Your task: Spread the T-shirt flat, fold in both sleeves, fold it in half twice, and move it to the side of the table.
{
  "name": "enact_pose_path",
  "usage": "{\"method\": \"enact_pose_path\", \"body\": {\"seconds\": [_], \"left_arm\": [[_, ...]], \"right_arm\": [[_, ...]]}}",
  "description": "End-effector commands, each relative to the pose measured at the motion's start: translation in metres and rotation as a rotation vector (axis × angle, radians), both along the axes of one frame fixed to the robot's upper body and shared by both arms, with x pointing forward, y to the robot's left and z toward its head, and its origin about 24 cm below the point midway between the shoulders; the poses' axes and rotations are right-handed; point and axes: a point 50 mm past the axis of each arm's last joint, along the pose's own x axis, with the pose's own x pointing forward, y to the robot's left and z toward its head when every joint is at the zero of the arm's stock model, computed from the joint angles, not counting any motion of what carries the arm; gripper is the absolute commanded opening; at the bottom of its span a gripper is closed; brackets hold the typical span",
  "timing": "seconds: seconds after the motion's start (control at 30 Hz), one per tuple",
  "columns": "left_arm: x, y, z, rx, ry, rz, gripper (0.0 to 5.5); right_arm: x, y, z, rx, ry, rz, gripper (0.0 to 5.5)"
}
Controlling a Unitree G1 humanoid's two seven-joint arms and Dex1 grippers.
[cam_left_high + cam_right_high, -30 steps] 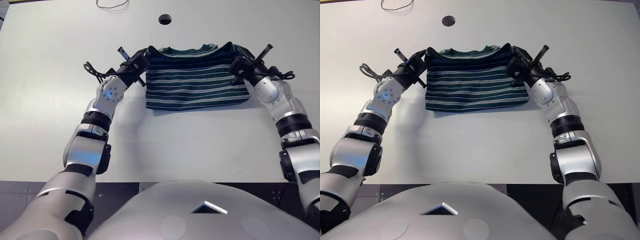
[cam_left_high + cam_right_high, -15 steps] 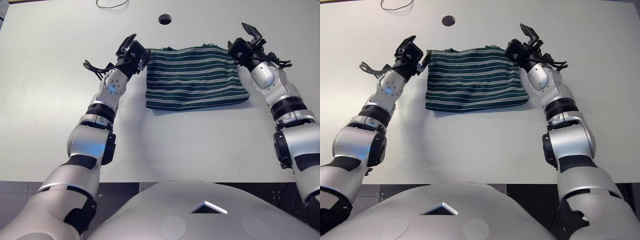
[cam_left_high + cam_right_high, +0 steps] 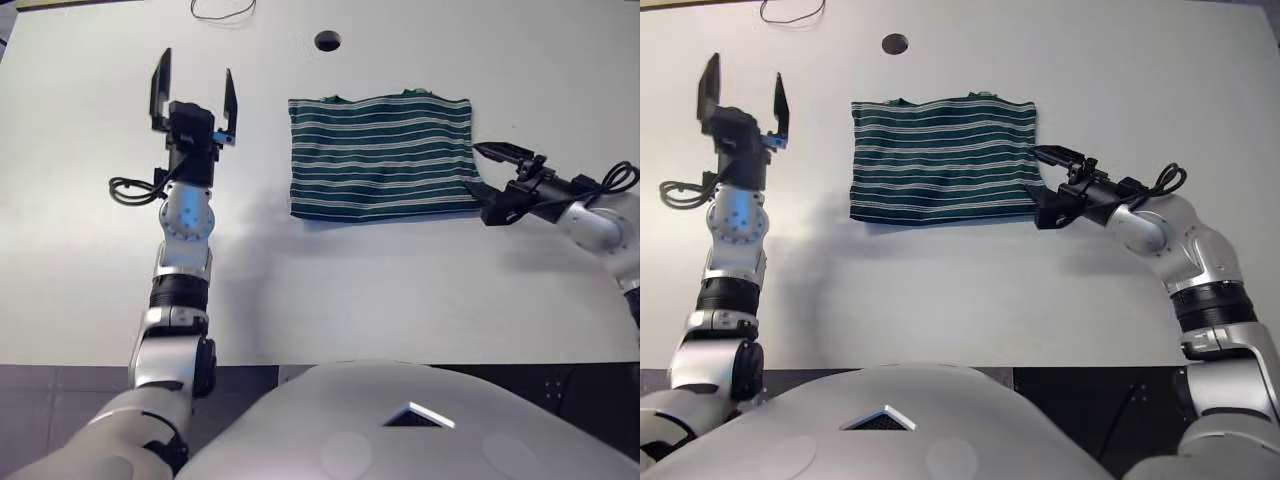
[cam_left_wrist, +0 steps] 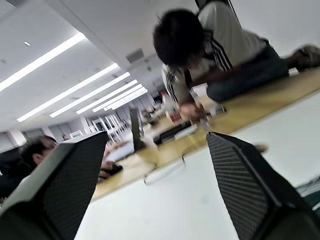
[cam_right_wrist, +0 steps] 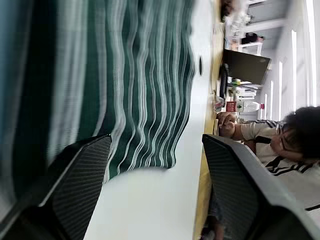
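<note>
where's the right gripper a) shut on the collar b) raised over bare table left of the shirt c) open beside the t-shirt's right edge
c, the right gripper has its fingers spread apart beside the right edge of the T-shirt, by its near corner.

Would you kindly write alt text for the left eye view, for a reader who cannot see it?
A folded green striped T-shirt lies flat on a white table. The right claw is open at the T-shirt's right edge, low over the table. The left claw is open and points away from the robot, well off to the T-shirt's left.
</note>
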Motion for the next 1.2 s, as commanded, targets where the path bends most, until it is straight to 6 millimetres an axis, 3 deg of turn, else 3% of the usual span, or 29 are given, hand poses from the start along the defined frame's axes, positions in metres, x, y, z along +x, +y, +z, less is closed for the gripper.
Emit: {"method": "enact_pose_path", "body": {"seconds": [0.03, 0.2, 0.27, 0.43, 0.53, 0.7, 0.83, 0.93, 1.03, 1.1, 1.2], "left_arm": [[-0.007, -0.007, 0.013, -0.018, -0.025, 0.008, 3.67], [-0.016, -0.018, 0.030, -0.016, -0.072, -0.020, 3.67], [-0.018, -0.016, 0.032, -0.010, -0.073, -0.015, 3.67], [-0.022, -0.013, 0.029, 0.052, -0.042, -0.015, 3.67], [-0.025, -0.005, 0.027, 0.090, -0.029, 0.008, 3.67], [-0.020, -0.002, 0.027, 0.086, -0.030, 0.033, 3.67], [-0.017, -0.003, 0.024, 0.073, -0.029, 0.033, 3.67], [-0.014, -0.008, 0.024, 0.064, -0.036, 0.019, 3.67], [-0.011, -0.013, 0.024, 0.049, -0.040, 0.005, 3.67], [-0.010, -0.017, 0.024, 0.036, -0.042, -0.008, 3.67], [-0.007, -0.023, 0.023, 0.027, -0.041, -0.030, 3.67]], "right_arm": [[-0.003, 0.002, -0.017, -0.101, 0.046, -0.002, 3.36], [-0.023, 0.022, -0.045, -0.178, 0.160, 0.139, 3.36], [-0.056, 0.038, -0.047, -0.170, 0.251, 0.304, 3.36], [-0.114, 0.094, -0.023, -0.085, 0.330, 0.661, 3.36], [-0.122, 0.132, -0.009, -0.027, 0.297, 0.816, 3.36], [-0.080, 0.186, 0.005, 0.190, 0.136, 0.735, 3.36], [-0.033, 0.168, 0.044, 0.350, 0.004, 0.544, 3.36], [-0.005, 0.152, 0.054, 0.351, 0.016, 0.471, 3.36], [0.036, 0.152, 0.043, 0.341, 0.021, 0.320, 3.36], [0.060, 0.148, 0.017, 0.284, 0.038, 0.191, 3.36], [0.069, 0.145, -0.020, 0.194, 0.073, 0.106, 3.36]]}}
